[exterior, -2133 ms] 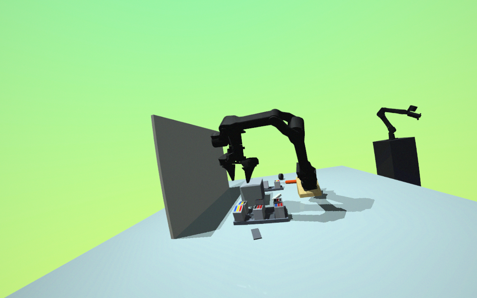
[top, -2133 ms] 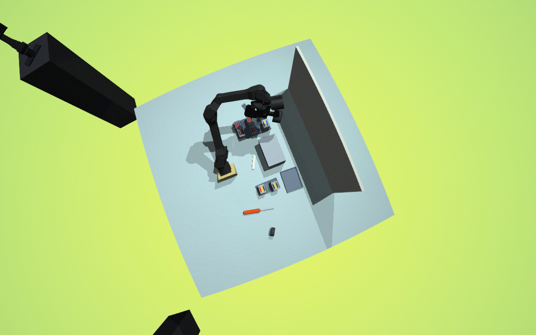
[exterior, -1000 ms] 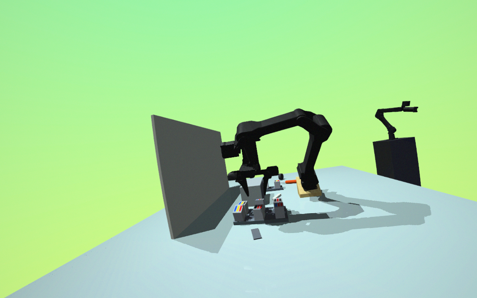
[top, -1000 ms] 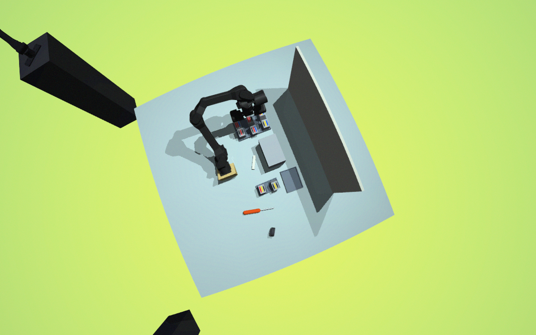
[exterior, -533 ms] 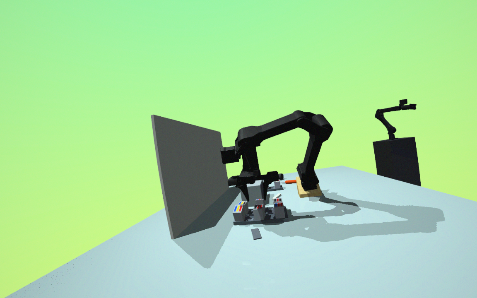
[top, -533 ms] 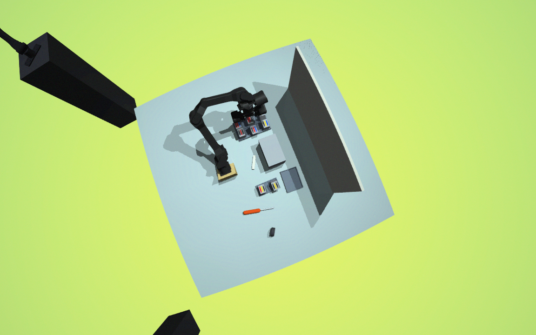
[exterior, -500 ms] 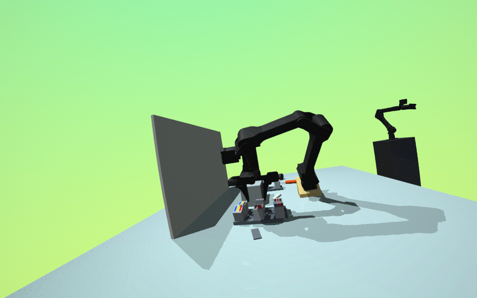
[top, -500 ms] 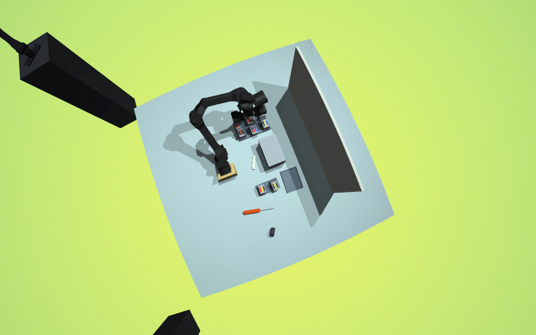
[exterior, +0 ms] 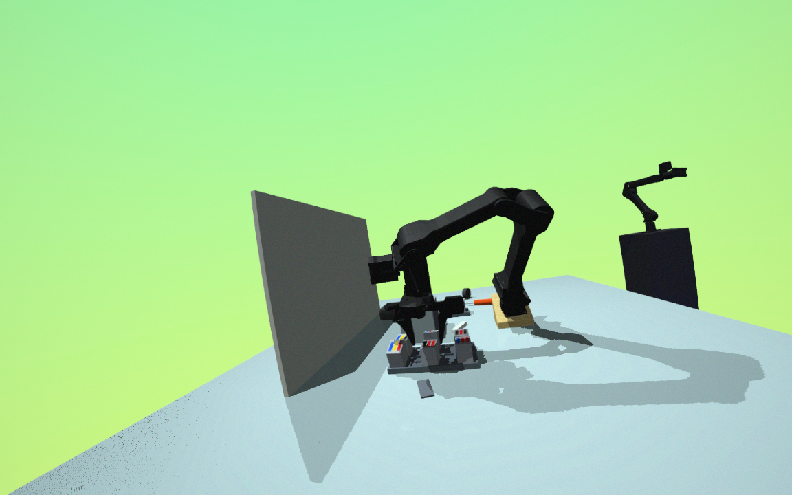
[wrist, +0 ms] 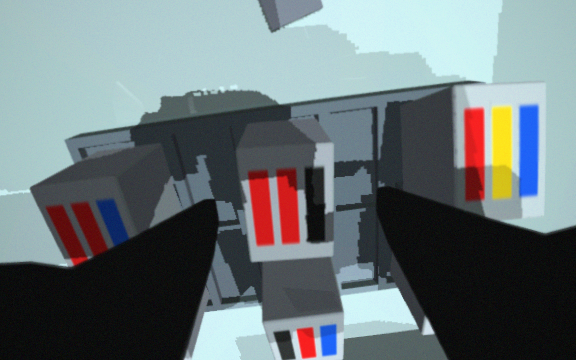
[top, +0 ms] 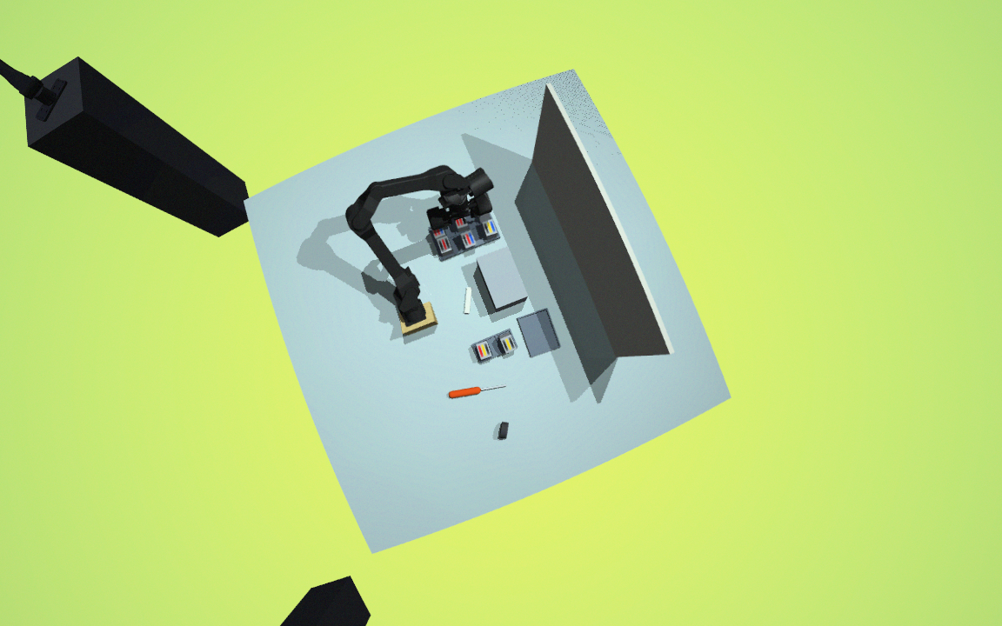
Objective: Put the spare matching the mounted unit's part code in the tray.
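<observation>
My gripper is partly open above the six-slot rack. Its fingers stand on either side of the grey block with red, red and black stripes, with gaps on both sides. In the wrist view a red-yellow-blue block stands right, a red-red-blue block left, and a black-red-blue block below. The tray is dark-rimmed and empty. I cannot tell which thing is the mounted unit; no code on a back shows.
A large grey box stands between rack and tray. A tall dark panel runs alongside. A smaller rack with two striped blocks, an orange screwdriver, a white bar and a small black object lie around.
</observation>
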`<state>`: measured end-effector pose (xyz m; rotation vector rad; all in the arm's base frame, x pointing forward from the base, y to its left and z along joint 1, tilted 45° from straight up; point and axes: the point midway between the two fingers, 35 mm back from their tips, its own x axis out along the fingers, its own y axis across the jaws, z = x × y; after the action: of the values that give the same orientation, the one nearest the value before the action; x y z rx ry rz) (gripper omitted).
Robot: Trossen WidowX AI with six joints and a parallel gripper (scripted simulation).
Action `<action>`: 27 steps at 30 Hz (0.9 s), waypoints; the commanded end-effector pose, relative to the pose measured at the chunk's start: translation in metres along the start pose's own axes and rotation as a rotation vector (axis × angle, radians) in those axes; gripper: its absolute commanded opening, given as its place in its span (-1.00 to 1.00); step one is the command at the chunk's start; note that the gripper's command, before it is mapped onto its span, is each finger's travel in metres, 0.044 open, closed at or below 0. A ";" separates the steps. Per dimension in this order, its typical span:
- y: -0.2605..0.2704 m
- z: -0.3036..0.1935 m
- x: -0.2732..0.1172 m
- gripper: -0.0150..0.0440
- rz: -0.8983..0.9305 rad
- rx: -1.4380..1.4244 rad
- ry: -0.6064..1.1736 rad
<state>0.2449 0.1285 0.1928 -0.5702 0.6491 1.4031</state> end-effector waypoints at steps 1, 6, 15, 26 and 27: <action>0.001 -0.001 0.008 0.53 -0.001 0.001 0.002; 0.002 0.000 0.016 0.53 -0.001 0.001 0.000; 0.003 0.000 0.030 0.53 -0.001 0.001 -0.004; 0.003 0.000 0.033 0.35 0.001 0.000 -0.008; 0.003 0.000 0.033 0.26 0.001 0.000 -0.008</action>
<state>0.2435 0.1522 0.1695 -0.5639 0.6437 1.4056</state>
